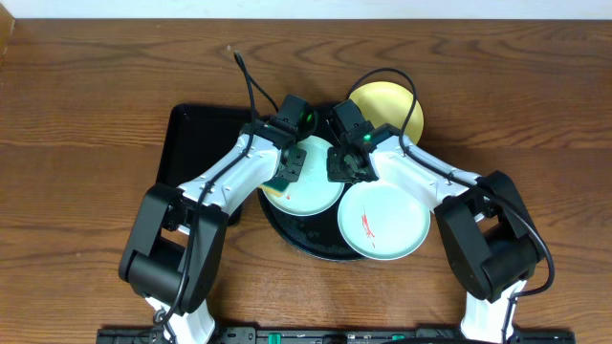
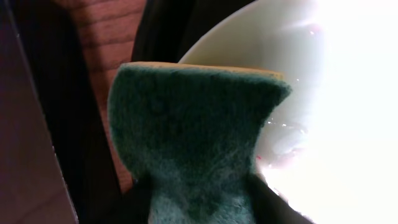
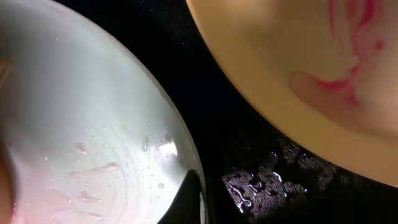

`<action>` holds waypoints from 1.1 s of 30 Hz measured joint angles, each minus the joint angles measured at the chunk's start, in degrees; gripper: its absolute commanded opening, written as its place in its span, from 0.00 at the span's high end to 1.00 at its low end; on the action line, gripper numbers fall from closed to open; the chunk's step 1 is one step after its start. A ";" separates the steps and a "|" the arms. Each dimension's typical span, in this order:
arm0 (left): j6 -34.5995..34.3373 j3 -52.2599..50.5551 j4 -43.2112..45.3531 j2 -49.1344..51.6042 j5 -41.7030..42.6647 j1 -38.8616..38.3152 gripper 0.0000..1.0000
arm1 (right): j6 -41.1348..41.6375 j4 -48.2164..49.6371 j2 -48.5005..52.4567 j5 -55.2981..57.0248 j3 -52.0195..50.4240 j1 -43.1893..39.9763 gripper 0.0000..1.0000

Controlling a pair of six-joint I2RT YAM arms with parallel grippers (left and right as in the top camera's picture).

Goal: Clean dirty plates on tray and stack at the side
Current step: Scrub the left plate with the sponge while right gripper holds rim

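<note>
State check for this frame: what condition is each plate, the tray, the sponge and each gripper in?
left mint plate: wet, faint pink traces
right mint plate: dirty, red smears
yellow plate: dirty, red smears
round tray: wet, droplets on it
sponge: pinched in the left gripper
right gripper: at the left mint plate's rim, shut

White shells, black joint housings on left arm (image 1: pixel 229 177), right arm (image 1: pixel 421 170). Black cables (image 1: pixel 251 91) looped behind wrists. Green LED (image 1: pixel 307 118) behind left gripper (image 1: pixel 285 174), right gripper (image 1: pixel 341 170).

Both arms stretched inward, left hand (image 1: pixel 287 173) clamped, right hand (image 1: pixel 343 169) close beside.
</note>
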 measured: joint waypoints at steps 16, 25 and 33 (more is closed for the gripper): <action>-0.26 -0.26 0.15 0.59 -0.04 0.02 0.41 | 0.00 0.00 0.00 0.00 0.00 0.00 0.99; -0.92 -0.26 0.37 1.77 -0.24 0.04 0.91 | 0.00 0.00 0.00 0.00 0.00 0.00 0.99; -1.16 -0.24 -0.13 1.66 -0.26 0.07 0.92 | -0.02 0.00 0.00 0.00 0.00 0.00 0.99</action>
